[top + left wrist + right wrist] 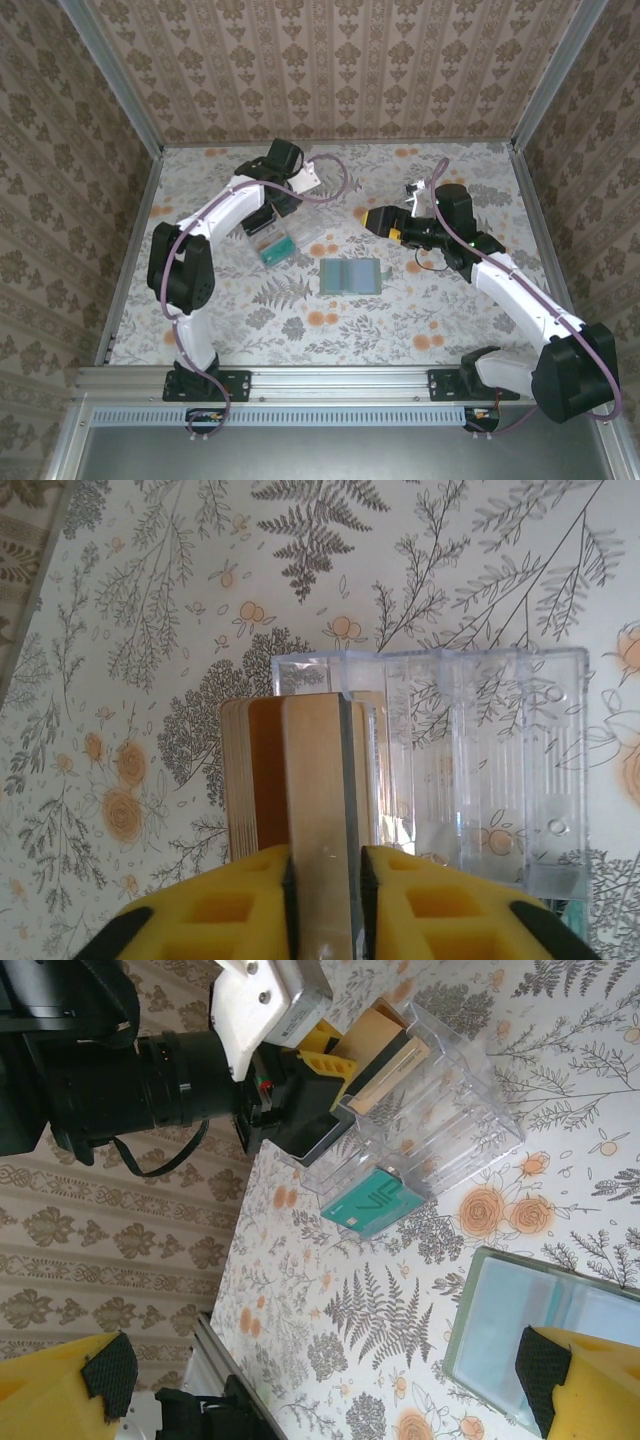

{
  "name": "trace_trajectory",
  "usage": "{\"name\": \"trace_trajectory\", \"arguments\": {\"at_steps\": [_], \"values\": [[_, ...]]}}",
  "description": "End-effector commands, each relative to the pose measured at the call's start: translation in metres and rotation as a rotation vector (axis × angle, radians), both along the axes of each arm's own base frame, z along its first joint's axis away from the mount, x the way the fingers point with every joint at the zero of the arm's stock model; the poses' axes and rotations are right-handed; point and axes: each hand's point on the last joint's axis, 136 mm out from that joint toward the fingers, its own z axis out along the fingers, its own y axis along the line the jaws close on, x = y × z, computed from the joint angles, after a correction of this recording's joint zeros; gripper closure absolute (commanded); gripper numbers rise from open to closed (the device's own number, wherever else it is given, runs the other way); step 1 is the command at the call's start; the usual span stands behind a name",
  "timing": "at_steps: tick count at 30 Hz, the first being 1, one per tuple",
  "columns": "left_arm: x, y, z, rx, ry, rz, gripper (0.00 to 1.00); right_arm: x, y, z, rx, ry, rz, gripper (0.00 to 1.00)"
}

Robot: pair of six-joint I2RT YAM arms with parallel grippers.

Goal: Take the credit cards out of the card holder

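The card holder lies open and flat on the table, its blue-grey inside facing up. My left gripper is opening around a tan-beige credit card, edge-on and upright at the near end of a clear plastic box. An orange-brown card stands right beside it. The right wrist view looks across at that left gripper and the tan card over the box. A teal card sits at the box's other end. My right gripper hovers open above and right of the holder, nothing between its fingers.
The clear box sits left of the holder, under the left arm. Patterned walls and metal rails enclose the floral table. The near rail runs along the table's front edge.
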Motion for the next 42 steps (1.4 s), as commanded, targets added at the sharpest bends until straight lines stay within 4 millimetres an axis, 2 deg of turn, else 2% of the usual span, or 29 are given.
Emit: {"name": "trace_trajectory", "arguments": {"at_steps": [1, 8, 12, 15, 18, 21, 24, 25, 28, 33, 34, 35, 40, 42], "values": [[0.009, 0.007, -0.001, 0.023, -0.014, 0.023, 0.68, 0.002, -0.002, -0.001, -0.004, -0.011, -0.002, 0.00], [0.015, 0.012, 0.010, 0.029, -0.055, 0.049, 0.62, 0.002, -0.002, -0.002, -0.003, -0.009, -0.004, 0.00], [0.018, 0.014, 0.024, 0.017, -0.090, 0.072, 0.51, 0.002, -0.002, -0.003, 0.000, -0.007, -0.003, 0.00], [0.018, 0.015, 0.037, -0.011, -0.112, 0.089, 0.50, 0.003, -0.001, -0.002, 0.005, -0.002, -0.005, 0.00], [0.018, 0.017, 0.051, -0.055, -0.131, 0.112, 0.34, 0.003, -0.002, -0.003, 0.003, -0.001, -0.007, 0.00], [0.015, 0.015, 0.067, -0.120, -0.143, 0.131, 0.23, 0.004, -0.002, -0.004, 0.002, 0.003, -0.007, 0.00], [0.010, 0.014, 0.085, -0.192, -0.149, 0.150, 0.21, 0.004, -0.001, -0.006, 0.001, 0.009, -0.006, 0.00], [0.007, 0.013, 0.091, -0.217, -0.151, 0.158, 0.18, 0.004, -0.001, -0.007, 0.000, 0.012, -0.006, 0.00], [0.002, 0.014, 0.108, -0.287, -0.165, 0.199, 0.00, 0.004, -0.002, -0.011, -0.010, 0.020, -0.010, 0.00], [-0.013, 0.019, 0.137, -0.449, -0.191, 0.303, 0.00, 0.003, -0.008, -0.021, -0.081, 0.030, -0.035, 0.00], [-0.011, 0.031, 0.141, -0.478, -0.202, 0.350, 0.00, 0.002, -0.009, -0.024, -0.103, 0.032, -0.039, 0.00], [-0.014, 0.035, 0.145, -0.519, -0.204, 0.373, 0.00, 0.001, -0.010, -0.028, -0.128, 0.037, -0.041, 0.01], [-0.032, 0.049, 0.147, -0.717, -0.131, 0.507, 0.00, -0.002, -0.015, -0.046, -0.225, 0.053, -0.074, 0.14], [-0.045, 0.047, 0.141, -0.795, -0.068, 0.500, 0.00, -0.005, -0.017, -0.057, -0.284, 0.062, -0.088, 0.23]]}}
